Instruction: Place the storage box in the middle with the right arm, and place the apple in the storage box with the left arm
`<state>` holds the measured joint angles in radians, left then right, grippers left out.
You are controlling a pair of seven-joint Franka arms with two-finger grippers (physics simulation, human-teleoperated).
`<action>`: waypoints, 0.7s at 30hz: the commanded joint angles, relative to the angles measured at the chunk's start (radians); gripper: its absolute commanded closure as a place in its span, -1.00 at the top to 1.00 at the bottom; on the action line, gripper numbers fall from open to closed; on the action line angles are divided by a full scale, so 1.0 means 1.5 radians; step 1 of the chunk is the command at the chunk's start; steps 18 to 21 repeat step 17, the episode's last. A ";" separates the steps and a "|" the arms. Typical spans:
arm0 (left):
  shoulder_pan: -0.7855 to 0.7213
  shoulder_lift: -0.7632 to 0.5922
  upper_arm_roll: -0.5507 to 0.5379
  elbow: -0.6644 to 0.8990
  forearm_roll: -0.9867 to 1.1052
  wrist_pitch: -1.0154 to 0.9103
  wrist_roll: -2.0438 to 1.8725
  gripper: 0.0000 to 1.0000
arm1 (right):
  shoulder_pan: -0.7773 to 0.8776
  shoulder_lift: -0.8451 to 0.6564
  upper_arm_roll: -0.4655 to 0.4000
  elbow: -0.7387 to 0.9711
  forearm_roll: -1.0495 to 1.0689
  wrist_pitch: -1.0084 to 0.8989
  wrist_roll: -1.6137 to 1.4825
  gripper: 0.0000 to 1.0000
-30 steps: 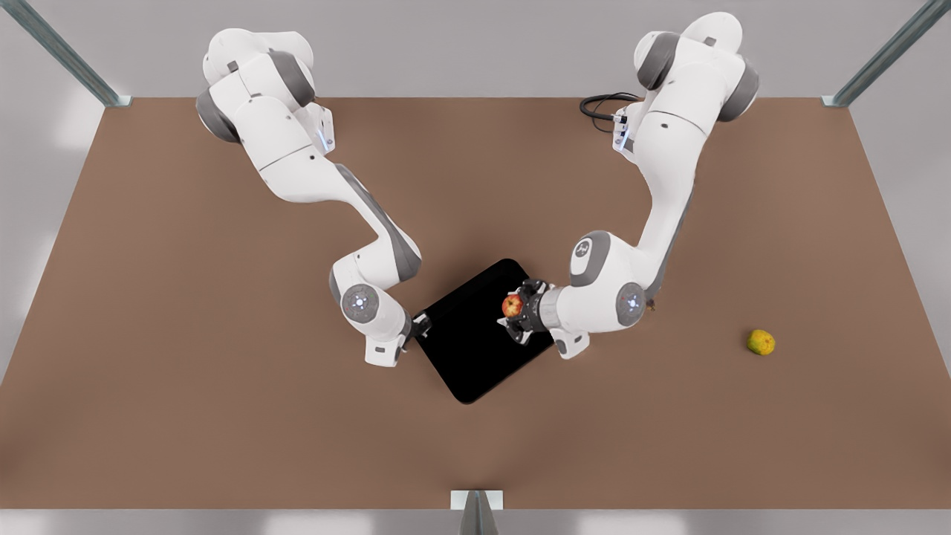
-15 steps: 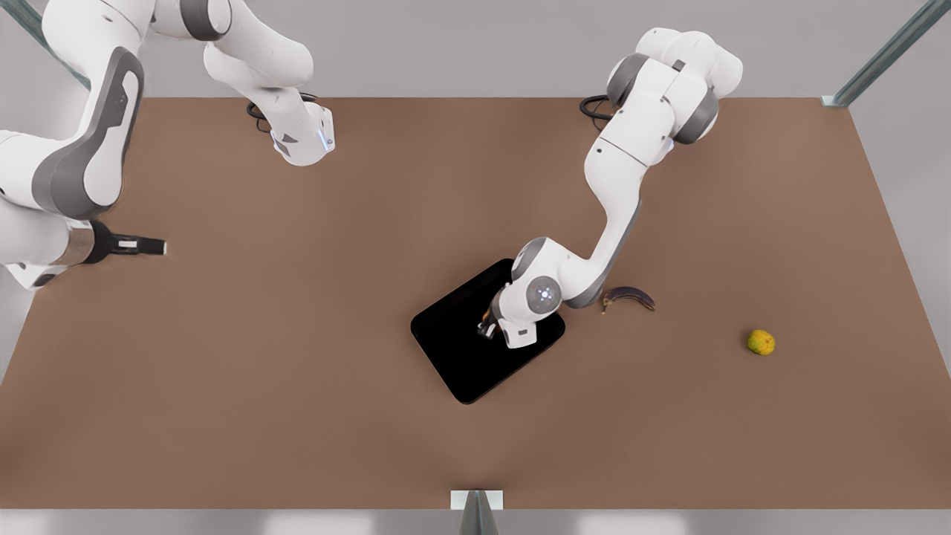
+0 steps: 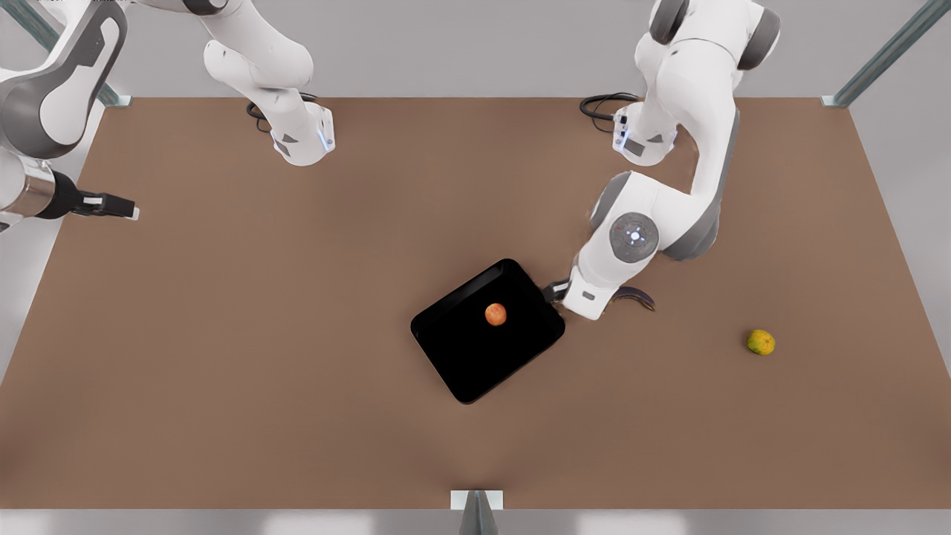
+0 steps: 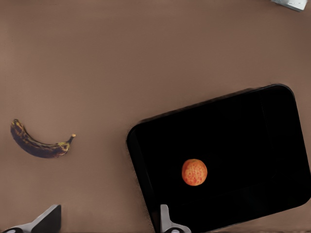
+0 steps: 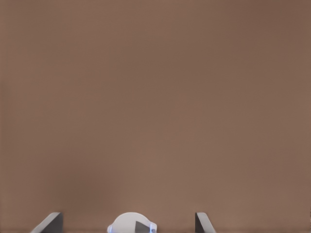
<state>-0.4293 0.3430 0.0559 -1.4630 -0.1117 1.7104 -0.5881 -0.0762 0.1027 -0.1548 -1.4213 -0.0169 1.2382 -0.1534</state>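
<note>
Left end effector (image 3: 551, 290) open wide, empty, just beside my storage box (image 3: 453, 353); apple (image 3: 495, 314) rests inside. Right end effector (image 3: 122, 208) open, well apart.

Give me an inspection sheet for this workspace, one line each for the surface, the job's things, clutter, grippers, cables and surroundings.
Surface: brown table, flat.
Job's things: storage box sits near the table's middle, turned at an angle; apple lies inside it, free of any fingers.
Clutter: dark banana on the table beside the box, partly behind an arm; yellow-green fruit farther toward the front view's right.
Grippers: left gripper open, raised off the box's edge; right gripper open, waiting over bare table at the front view's left edge.
Cables: black loops at each arm base.
Surroundings: grey metal frame posts at the corners.
</note>
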 commanded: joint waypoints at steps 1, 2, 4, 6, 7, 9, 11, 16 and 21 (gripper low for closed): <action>0.015 -0.013 0.003 0.000 0.003 -0.015 0.034 1.00 | 0.001 0.000 -0.001 0.000 0.000 0.000 0.000 1.00; 0.068 -0.050 0.017 -0.001 0.003 -0.050 0.143 1.00 | 0.001 0.000 0.000 0.000 0.000 -0.002 0.000 1.00; 0.078 -0.104 0.112 -0.002 0.003 -0.099 0.308 1.00 | 0.001 0.000 0.000 0.000 0.000 -0.002 0.000 1.00; 0.107 -0.232 0.148 -0.110 0.020 -0.094 0.407 1.00 | 0.001 0.001 0.000 0.000 0.000 -0.002 0.000 1.00; 0.190 -0.256 0.076 -0.121 0.022 -0.110 0.426 1.00 | 0.001 0.001 0.000 -0.001 0.000 -0.002 0.000 1.00; 0.319 -0.161 -0.055 0.008 0.025 -0.202 0.429 1.00 | 0.001 0.002 0.000 -0.001 0.000 -0.002 0.000 1.00; 0.319 -0.136 -0.060 0.045 0.040 -0.219 0.429 1.00 | 0.001 0.002 0.000 -0.001 -0.001 -0.002 0.000 1.00; 0.234 -0.112 0.009 0.045 0.039 -0.190 0.429 1.00 | 0.001 0.002 0.000 0.000 -0.001 -0.002 -0.001 1.00; 0.234 -0.111 0.010 0.047 0.038 -0.190 0.429 1.00 | 0.001 0.003 0.000 0.000 -0.001 -0.002 0.000 1.00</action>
